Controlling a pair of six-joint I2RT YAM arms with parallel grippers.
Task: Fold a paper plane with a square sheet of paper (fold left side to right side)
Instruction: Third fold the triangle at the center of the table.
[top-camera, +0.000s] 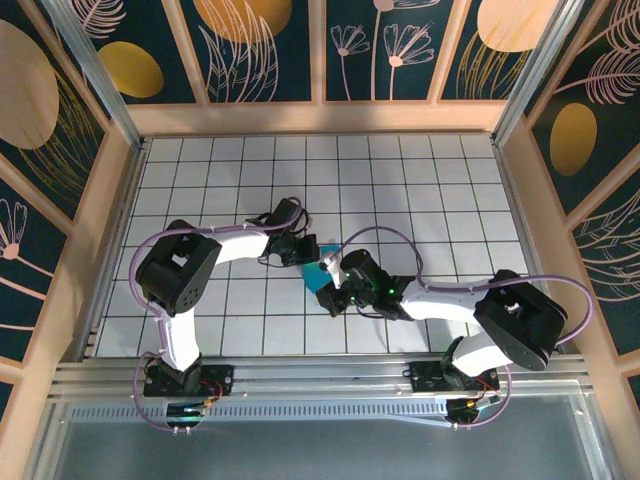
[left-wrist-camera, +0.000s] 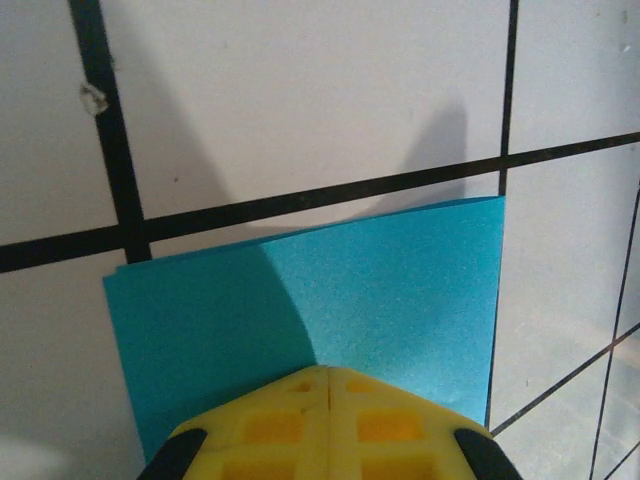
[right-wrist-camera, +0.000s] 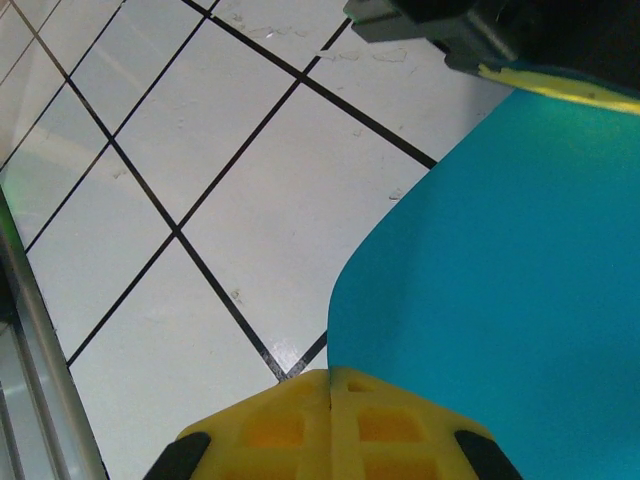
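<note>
Two end effectors pinching blue paper (left-wrist-camera: 350, 290)
Left end effector (left-wrist-camera: 328, 372) and right end effector (right-wrist-camera: 330, 374) both clamp its edges, fingers closed

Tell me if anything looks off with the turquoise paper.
The thin turquoise paper sheet bows in a curve, pinched by the left gripper and right gripper; its folded layers sit slightly offset at one corner.

We find the square sheet of paper (top-camera: 318, 272) near the middle of the tiled table (top-camera: 420, 190), between the two grippers. The left gripper (top-camera: 306, 253) is on its far left side and the right gripper (top-camera: 335, 284) on its near right side. From the left wrist, the sheet lies on the tiles just ahead of the fingertips. From the right wrist, it curves up off the tiles to the right, with the left gripper at its far edge.
</note>
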